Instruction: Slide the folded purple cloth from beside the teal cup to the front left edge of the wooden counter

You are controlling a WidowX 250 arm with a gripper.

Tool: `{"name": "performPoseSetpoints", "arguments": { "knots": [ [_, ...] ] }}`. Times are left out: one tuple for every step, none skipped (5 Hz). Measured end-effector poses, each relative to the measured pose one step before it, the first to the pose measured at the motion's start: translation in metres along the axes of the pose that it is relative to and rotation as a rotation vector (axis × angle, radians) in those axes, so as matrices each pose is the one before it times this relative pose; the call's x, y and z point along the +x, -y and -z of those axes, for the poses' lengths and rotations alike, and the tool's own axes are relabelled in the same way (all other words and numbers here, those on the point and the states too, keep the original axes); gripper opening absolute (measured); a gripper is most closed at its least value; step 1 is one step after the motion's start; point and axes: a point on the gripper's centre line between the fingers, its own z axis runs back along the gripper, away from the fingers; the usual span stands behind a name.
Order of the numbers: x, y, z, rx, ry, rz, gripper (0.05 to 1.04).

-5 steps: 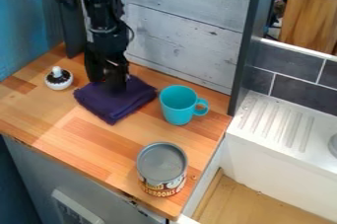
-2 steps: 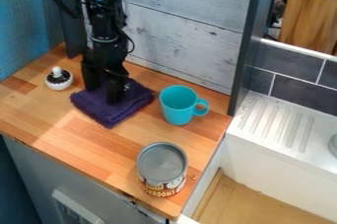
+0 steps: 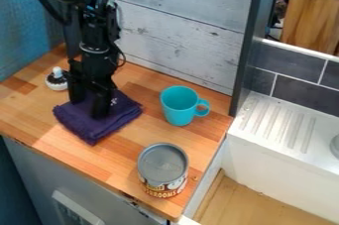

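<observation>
The black gripper (image 3: 88, 107) points down onto a folded dark purple cloth (image 3: 122, 120), left of centre on the wooden counter. Its two fingers stand apart with their tips against the top of the cloth, and purple fabric shows between them. To the right of the cloth, a teal mug (image 3: 177, 107) stands upright with its handle to the right. Behind and left of the gripper sits a small white round item with a dark top and a white knob (image 3: 57, 81), partly covered by the arm.
A grey-lidded can (image 3: 163, 163) stands near the front right of the wooden counter (image 3: 86, 157). Behind is a white plank wall (image 3: 189, 35). Past a dark upright panel (image 3: 246, 65) at the right lies a white sink with a ridged ledge (image 3: 278, 122).
The gripper has moved toward the front left of the counter, and the purple cloth has slid the same way beneath it. The mug and can have stayed put.
</observation>
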Motion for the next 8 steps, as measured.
{"name": "performPoseSetpoints", "arguments": {
  "knots": [
    [-0.01053, -0.00206, 0.00692, 0.0222, -0.0486, -0.0270, 1.001],
    [-0.02339, -0.00277, 0.00798, -0.0112, -0.0359, -0.0252, 1.002],
    [-0.01903, -0.00231, 0.00444, -0.0124, -0.0428, -0.0325, 1.002],
    [-0.01828, -0.00375, 0.00623, -0.0331, -0.0369, -0.0263, 1.001],
    [0.00104, 0.00130, 0.00073, -0.0393, 0.0191, 0.0333, 1.001],
    [0.00591, 0.00749, -0.01446, -0.0949, 0.1102, 0.0281, 1.001],
    [0.01617, 0.00978, -0.01735, -0.0556, 0.1173, 0.0289, 1.001],
    [0.00859, 0.00509, -0.01811, -0.0019, 0.0839, -0.0069, 1.001]
  ]
}}
